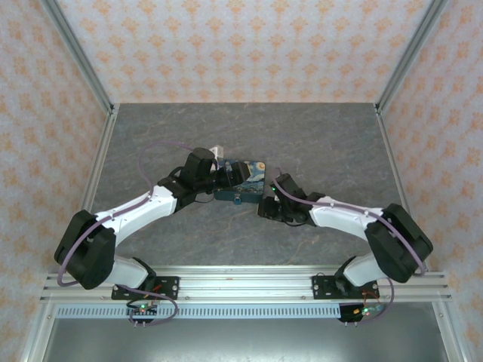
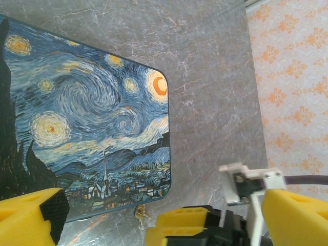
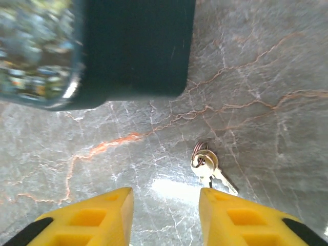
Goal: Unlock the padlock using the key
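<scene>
The box (image 1: 243, 181) is a flat rectangular block with rounded corners, printed with a dark blue night sky, yellow-white swirls and a small village. The box lies face up near the middle of the grey marbled table (image 1: 324, 136). The key (image 3: 210, 168), small and silvery on a ring, lies flat near the box's edge without touching it.

Bare table (image 3: 154, 154) lies open just ahead of the right gripper (image 3: 165, 205). Ahead-left the box (image 3: 133, 46) blocks, and the key (image 3: 209, 166) lies ahead-right.
</scene>
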You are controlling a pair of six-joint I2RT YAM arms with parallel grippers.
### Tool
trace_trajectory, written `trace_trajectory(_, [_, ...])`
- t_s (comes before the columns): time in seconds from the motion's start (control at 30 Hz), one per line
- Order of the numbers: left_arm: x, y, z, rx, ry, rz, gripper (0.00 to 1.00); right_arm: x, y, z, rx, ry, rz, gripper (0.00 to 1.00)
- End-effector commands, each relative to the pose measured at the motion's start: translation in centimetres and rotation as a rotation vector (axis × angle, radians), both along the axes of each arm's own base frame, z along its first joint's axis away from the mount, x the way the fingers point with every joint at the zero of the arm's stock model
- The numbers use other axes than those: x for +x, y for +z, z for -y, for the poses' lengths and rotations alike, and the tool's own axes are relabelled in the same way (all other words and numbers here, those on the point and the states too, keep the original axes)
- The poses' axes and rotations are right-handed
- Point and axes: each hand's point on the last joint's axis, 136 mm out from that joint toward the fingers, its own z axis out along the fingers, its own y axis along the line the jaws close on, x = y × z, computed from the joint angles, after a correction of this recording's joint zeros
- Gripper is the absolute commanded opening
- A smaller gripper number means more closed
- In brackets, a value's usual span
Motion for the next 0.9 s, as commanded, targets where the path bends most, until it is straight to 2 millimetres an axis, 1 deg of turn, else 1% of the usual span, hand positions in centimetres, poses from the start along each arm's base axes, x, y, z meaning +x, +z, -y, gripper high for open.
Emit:
trace_trajectory(0.0, [-0.1, 1.0, 0.0, 0.018, 0.002, 0.034, 0.98, 0.0, 0.3, 1.7, -0.067, -0.069, 0.004, 0.35])
trace_trajectory(0.07, [0.0, 1.0, -0.2, 0.023, 0.010, 0.037, 0.98, 0.0, -0.2, 2.6, -0.118, -0.111, -0.009, 0.35])
trace_trajectory(0.1, [0.0, 1.2, -0.3, 0.027, 0.015, 0.040, 0.98, 0.0, -0.5, 3.0, -0.139, -0.130, -0.016, 0.36])
trace_trajectory(0.13, [0.0, 1.2, -0.5, 0.029, 0.022, 0.041, 0.98, 0.0, -0.7, 3.2, -0.153, -0.147, -0.021, 0.39])
trace_trajectory(0.27, [0.2, 1.3, -1.1, 0.037, 0.059, 0.042, 0.98, 0.2, -1.3, 3.6, -0.186, -0.222, -0.041, 0.41])
trace_trajectory(0.43, [0.2, 1.4, -1.2, 0.030, 0.070, 0.050, 0.99, 0.6, -1.3, 2.6, -0.183, -0.264, -0.034, 0.43])
trace_trajectory(0.57, [0.2, 1.5, -1.2, 0.029, 0.070, 0.055, 0.99, 0.8, -1.7, 2.0, -0.189, -0.289, -0.054, 0.43])
trace_trajectory(0.87, [0.3, 2.3, -1.3, 0.022, 0.071, 0.084, 1.00, 0.7, -2.7, 2.3, -0.186, -0.399, -0.108, 0.43])
